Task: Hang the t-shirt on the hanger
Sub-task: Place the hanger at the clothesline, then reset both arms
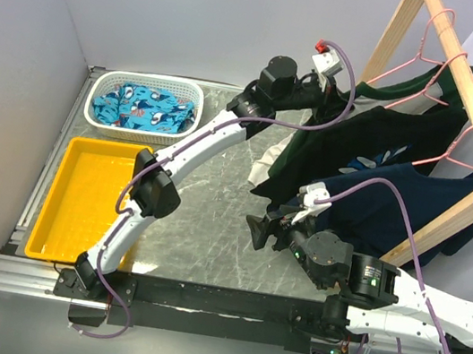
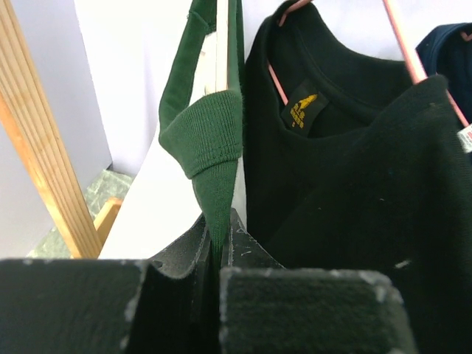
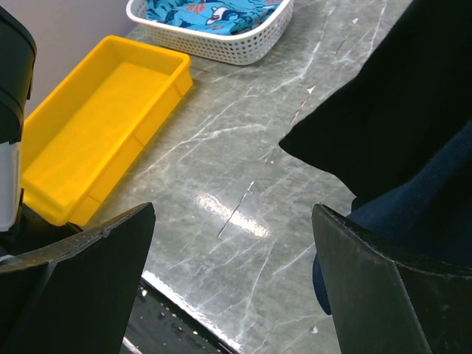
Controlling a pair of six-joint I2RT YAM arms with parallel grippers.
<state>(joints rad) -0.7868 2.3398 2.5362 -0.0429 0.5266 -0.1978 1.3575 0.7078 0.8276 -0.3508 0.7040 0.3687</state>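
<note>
bright even light; glare patch on table (image 3: 226,209); wrist views' fg blurry.

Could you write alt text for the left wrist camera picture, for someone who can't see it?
Black jaws at the bottom are shut on a green ribbed edge of the t-shirt. To its right a black shirt hangs on a pink hanger; a wooden post stands at left.

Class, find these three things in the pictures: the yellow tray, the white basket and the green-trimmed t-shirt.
yellow tray (image 1: 86,206), top view, its bare floor.
white basket (image 3: 242,47), right wrist view, its lattice side wall.
t-shirt (image 2: 203,133), left wrist view, its ribbed green band.
</note>
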